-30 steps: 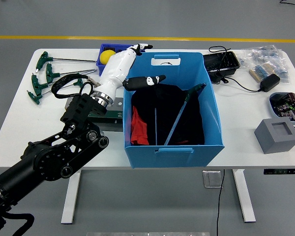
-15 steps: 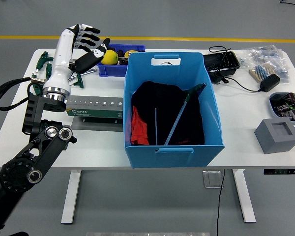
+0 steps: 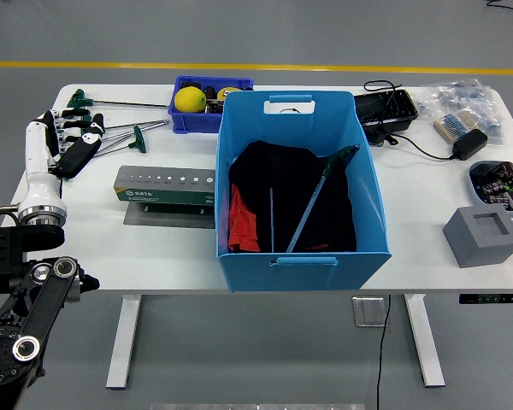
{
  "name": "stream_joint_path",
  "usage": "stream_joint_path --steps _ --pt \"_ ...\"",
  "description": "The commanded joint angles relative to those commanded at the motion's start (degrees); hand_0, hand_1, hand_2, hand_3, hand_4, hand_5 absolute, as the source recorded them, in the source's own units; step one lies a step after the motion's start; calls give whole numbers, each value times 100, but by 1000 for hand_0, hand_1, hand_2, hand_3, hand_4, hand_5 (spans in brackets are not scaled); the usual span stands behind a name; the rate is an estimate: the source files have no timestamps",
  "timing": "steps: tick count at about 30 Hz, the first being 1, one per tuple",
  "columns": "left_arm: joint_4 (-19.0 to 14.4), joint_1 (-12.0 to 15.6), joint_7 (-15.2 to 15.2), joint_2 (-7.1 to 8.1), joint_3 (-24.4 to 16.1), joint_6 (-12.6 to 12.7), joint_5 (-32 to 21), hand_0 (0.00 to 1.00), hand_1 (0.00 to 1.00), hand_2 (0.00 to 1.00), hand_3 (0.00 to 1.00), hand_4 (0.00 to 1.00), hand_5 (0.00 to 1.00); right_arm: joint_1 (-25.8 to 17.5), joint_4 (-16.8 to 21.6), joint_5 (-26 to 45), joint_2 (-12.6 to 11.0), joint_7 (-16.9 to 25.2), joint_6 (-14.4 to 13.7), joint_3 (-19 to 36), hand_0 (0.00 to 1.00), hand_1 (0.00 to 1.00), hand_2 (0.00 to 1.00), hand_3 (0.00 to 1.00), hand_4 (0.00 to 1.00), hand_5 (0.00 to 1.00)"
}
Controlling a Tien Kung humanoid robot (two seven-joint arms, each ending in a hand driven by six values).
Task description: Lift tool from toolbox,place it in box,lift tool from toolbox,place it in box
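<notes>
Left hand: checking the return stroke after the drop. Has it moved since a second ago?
Yes. The left hand has swung left, away from the blue box, to the T-handle tools at the table's left end.

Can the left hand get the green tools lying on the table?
Probably yes. The left hand sits right over the green tools at the table's left end, fingers open, and nothing lies between them.

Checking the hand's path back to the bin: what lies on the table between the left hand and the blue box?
In the head view, the green toolbox lies between the left hand and the blue box; a T-handle tool lies just beyond that stretch.
</notes>
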Motion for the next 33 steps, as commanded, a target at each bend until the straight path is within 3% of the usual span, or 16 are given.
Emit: stream_joint_path --steps 2,8,19,26,33 --pt "20 60 -15 0 -31 -142 -342 281 401 506 562 725 352 -1 0 0 4 0 -2 5 680 664 728 574 778 692" --pt "75 185 -35 0 -236 -87 -1412 291 393 508 562 732 364 -8 0 45 4 12 1 -10 680 664 728 574 777 694" --pt "115 225 -170 0 -257 -635 -2924 287 389 500 565 734 370 15 0 93 -12 20 5 -23 681 663 728 573 778 692" --pt "260 194 -707 0 -320 -1020 -3625 284 387 500 567 726 373 39 0 144 -17 34 3 -38 680 663 728 573 777 693" --pt "390 194 -1127 0 -370 -1333 -3897 275 371 491 568 722 378 53 0 137 -19 31 -1 -37 680 663 727 573 777 693"
